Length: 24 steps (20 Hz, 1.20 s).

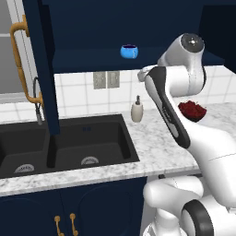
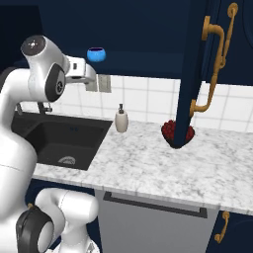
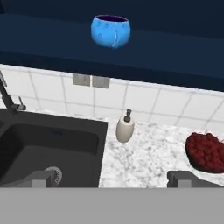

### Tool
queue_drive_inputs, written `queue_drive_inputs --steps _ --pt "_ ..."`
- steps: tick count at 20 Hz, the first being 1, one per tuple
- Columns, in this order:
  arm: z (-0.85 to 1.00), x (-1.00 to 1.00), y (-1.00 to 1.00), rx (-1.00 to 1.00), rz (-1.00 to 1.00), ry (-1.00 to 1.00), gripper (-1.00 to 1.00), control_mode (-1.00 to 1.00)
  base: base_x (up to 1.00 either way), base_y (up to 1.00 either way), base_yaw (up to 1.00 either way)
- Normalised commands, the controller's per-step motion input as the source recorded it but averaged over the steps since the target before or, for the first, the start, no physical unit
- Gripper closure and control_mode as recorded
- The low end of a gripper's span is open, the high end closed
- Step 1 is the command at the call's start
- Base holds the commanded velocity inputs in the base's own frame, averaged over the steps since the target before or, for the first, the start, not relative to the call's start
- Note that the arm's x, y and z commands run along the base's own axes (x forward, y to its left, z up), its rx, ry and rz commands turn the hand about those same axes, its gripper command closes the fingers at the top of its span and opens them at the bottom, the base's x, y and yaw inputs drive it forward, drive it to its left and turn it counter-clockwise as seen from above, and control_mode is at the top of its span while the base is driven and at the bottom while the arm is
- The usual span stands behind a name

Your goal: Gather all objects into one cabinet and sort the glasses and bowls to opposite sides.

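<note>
So the robot looks to be at the reach-for-the-bowl step. The claw point(image 3: 113, 178) has its tips spread wide apart with nothing between them, and it's up in the air in front of the open wall cabinet. The blue bowl point(image 3: 111, 31) sits on the cabinet's bottom shelf point(image 3: 52, 41), above and ahead of the claw, well apart from it, roughly centred but a touch left of the midline in the hand view. In the left base view the same bowl point(image 1: 129, 51) is up and to the left of the wrist.

Below the claw there's the marble surface point(image 3: 148, 153) with a soap dispenser point(image 3: 125, 127) near the sink point(image 3: 48, 148), and a dark bowl of red fruit point(image 3: 205, 152) off to the lower right.

My guess for the next move: lift and push forward toward the shelf, line the tips up around the bowl's rim or body, then close. The shelf lip looks like the thing to clear.
</note>
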Motion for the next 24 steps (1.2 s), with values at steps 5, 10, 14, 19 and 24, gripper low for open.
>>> queue_drive_inputs --steps 5,10,14,19,24 --pt "0.64 0.23 0.00 0.19 0.02 -0.02 -1.00 -1.00 0.00 0.00 0.00" --pt "0.47 0.66 0.00 0.15 0.00 -0.01 -1.00 -1.00 0.00 0.00 0.00" --pt "0.01 0.57 0.15 0.03 0.01 0.02 -1.00 -1.00 0.00 0.00 0.00" --pt "-0.24 0.49 0.02 0.05 0.06 -0.03 -1.00 -1.00 0.00 0.00 0.00" --pt "0.00 0.28 0.09 0.01 0.01 -0.03 -1.00 -1.00 0.00 0.00 0.00"
